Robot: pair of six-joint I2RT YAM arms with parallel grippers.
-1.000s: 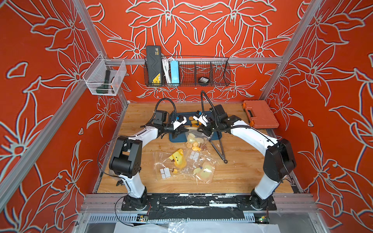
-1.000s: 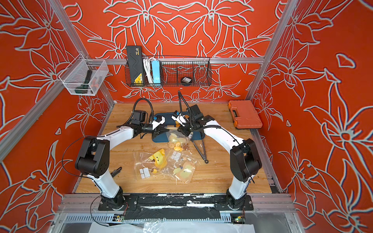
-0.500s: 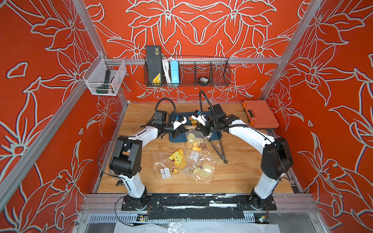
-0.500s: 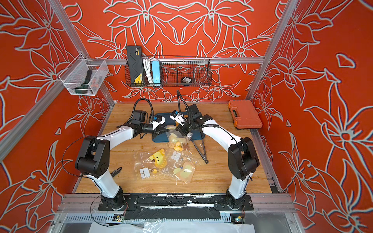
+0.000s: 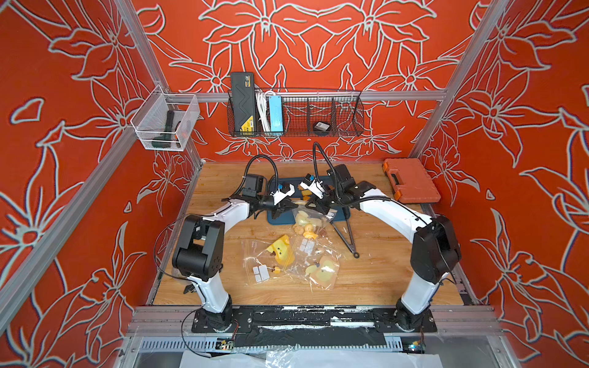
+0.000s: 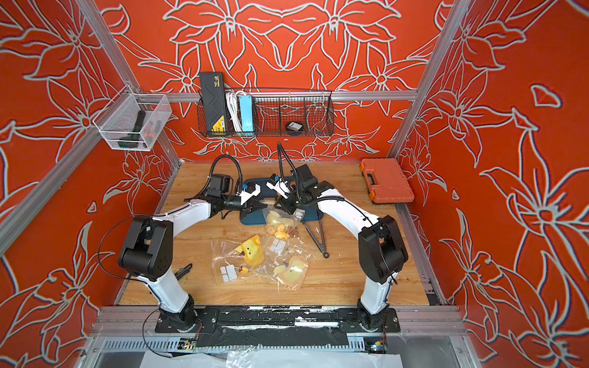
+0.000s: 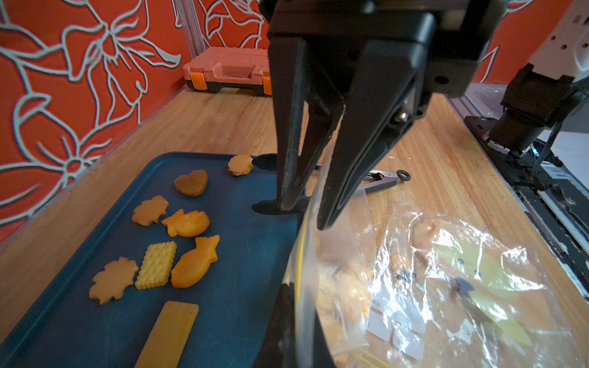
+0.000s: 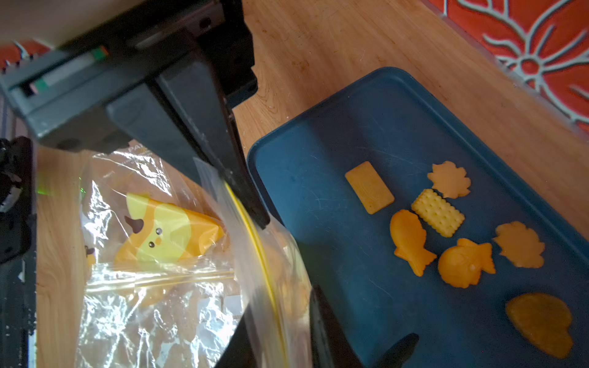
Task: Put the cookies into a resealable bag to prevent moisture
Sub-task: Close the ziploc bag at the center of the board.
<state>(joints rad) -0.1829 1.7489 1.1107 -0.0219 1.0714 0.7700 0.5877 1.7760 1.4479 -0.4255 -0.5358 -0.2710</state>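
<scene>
Both hands hold my bag (image 7: 322,270) upright beside the tray (image 7: 95,318): left fingers (image 7: 306,210) pinch its rim; right fingers' (image 8: 255,210) grip I cannot tell.

Only "PA" shows — faint print on a clear bag (image 8: 134,153).

- Both top views: bright, even light, soft shadows, wide-angle bowing at edges.
- Left wrist view: gripper body dark, near bag rim blurred.
- Right wrist view: motion blur on bag rim, glare on crinkled plastic (image 8: 165,321), tray (image 8: 318,197) partly shadowed.
</scene>
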